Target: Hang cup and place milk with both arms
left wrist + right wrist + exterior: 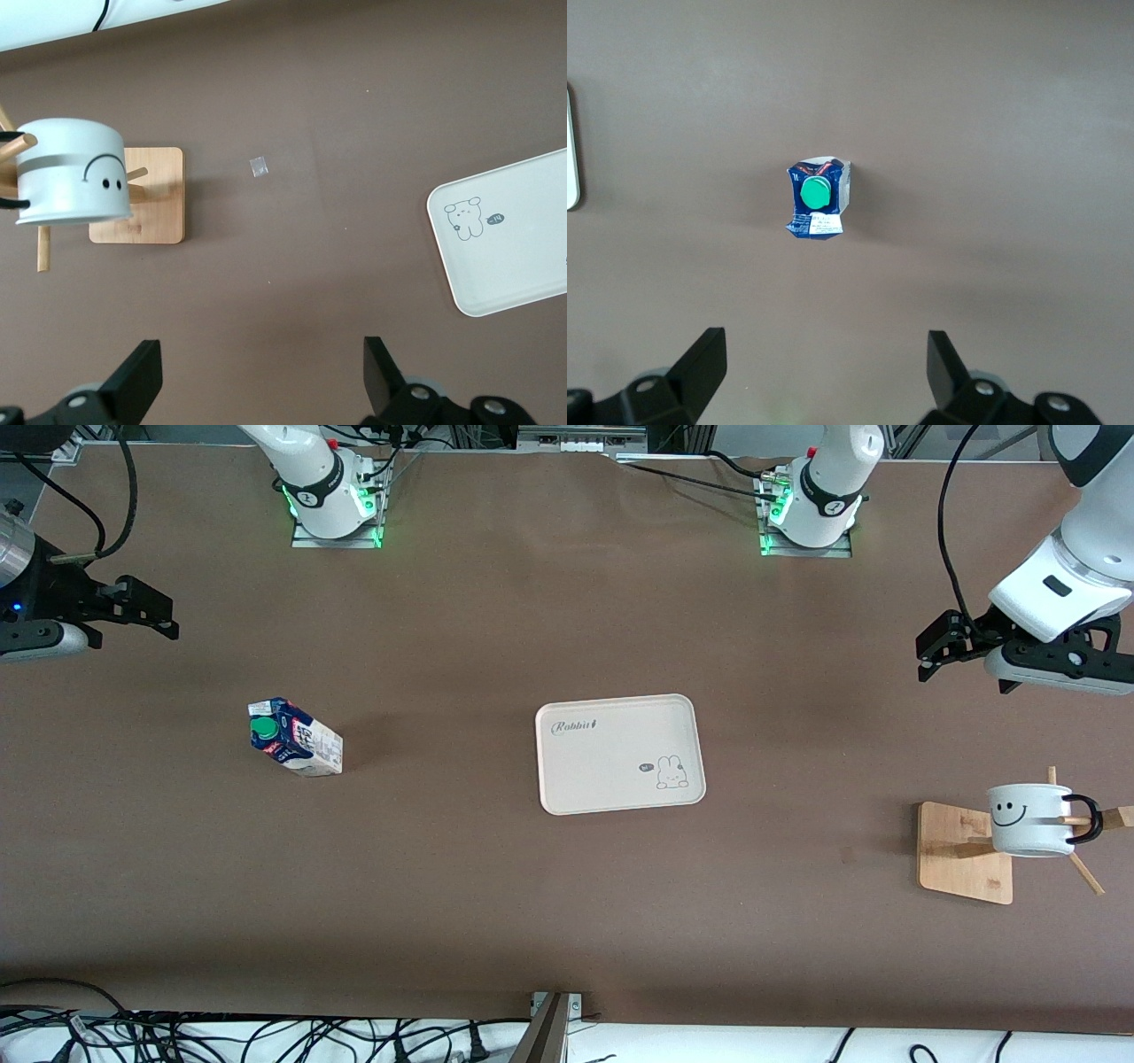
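The cup (1028, 819), white with a black smiley, hangs by its black loop handle on a peg of a wooden rack (961, 850) at the left arm's end of the table; both also show in the left wrist view, the cup (71, 173) and the rack (146, 199). The milk (297, 737), dark blue with a green cap, stands upright on the table toward the right arm's end and shows from above in the right wrist view (818, 199). My left gripper (930, 651) (263, 372) hangs open and empty above the table near the rack. My right gripper (164, 615) (827, 367) hangs open and empty above the table near the milk.
A cream tray (620, 753) with a rabbit drawing lies empty mid-table; its corner shows in the left wrist view (523, 239) and its edge in the right wrist view (571, 150). A small bit of tape (259, 166) lies on the brown tabletop beside the rack.
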Robot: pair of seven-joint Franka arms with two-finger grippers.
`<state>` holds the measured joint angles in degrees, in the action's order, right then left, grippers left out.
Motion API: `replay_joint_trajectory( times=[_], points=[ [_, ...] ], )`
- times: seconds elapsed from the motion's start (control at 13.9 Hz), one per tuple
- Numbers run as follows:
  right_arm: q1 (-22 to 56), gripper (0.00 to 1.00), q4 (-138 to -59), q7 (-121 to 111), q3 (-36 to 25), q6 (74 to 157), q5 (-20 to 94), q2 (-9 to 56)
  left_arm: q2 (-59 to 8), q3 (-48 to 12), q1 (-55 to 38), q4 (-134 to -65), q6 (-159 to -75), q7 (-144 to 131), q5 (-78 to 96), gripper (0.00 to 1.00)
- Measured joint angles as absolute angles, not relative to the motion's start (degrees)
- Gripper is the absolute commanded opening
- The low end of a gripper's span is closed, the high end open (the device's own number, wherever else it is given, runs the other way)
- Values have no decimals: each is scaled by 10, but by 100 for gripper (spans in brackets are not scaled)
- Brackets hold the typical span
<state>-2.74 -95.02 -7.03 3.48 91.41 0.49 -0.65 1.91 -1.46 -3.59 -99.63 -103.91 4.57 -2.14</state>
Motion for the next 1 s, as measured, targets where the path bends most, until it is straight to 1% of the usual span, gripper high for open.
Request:
replay_joint_trajectory(
  times=[0.29,0.43,0.72,1.0],
  points=[
    [-26,100,-950,-70,35,919,5,-6,18,-14,-35,-992,-1033,46,-21,100],
    [-25,100,-950,-70,35,920,5,-6,4,-13,-35,-987,-1033,46,-21,100],
    [-24,100,-950,-70,35,921,5,-5,-66,-14,-36,-923,-1035,46,-21,100],
    [-23,100,-950,-70,35,921,5,-5,-81,-14,-37,-903,-1035,46,-21,100]
  ],
)
